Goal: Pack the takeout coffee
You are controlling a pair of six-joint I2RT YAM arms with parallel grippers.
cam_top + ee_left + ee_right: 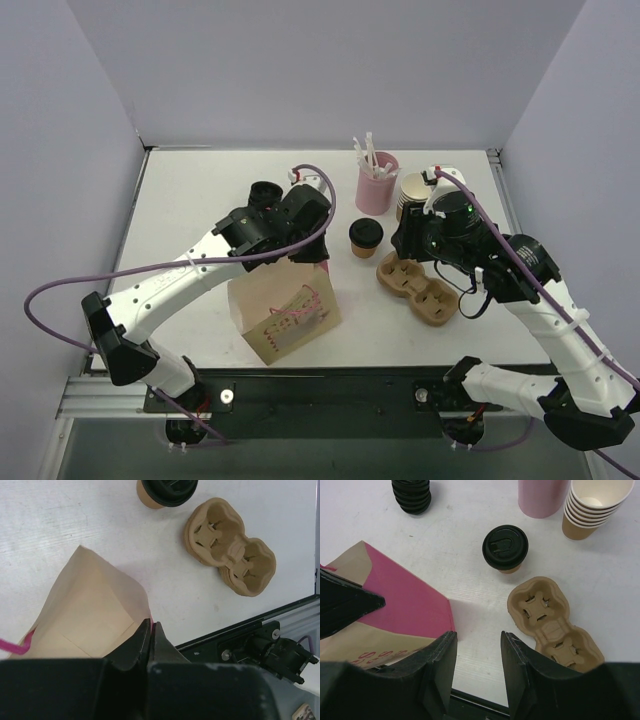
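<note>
Takeout coffee [366, 237] stands upright on the table [190, 200] with its black lid on, just past the far right corner of the paper bag [285, 310] and not touching it. We see the right gripper [477, 655] hanging to the right of the bag, its fingers apart with nothing between them. The cup sits ahead of those fingertips, untouched. The left gripper [151, 630] is at the bag's far rim with its fingers pressed together on the paper edge, and the coffee stands apart from it, to its right. A moulded cup carrier [418, 288] lies flat to the right of the bag. Beyond the bag we see a stack of black lids [265, 192], a pink holder [376, 185] and a stack of lidless cups [412, 192].
</note>
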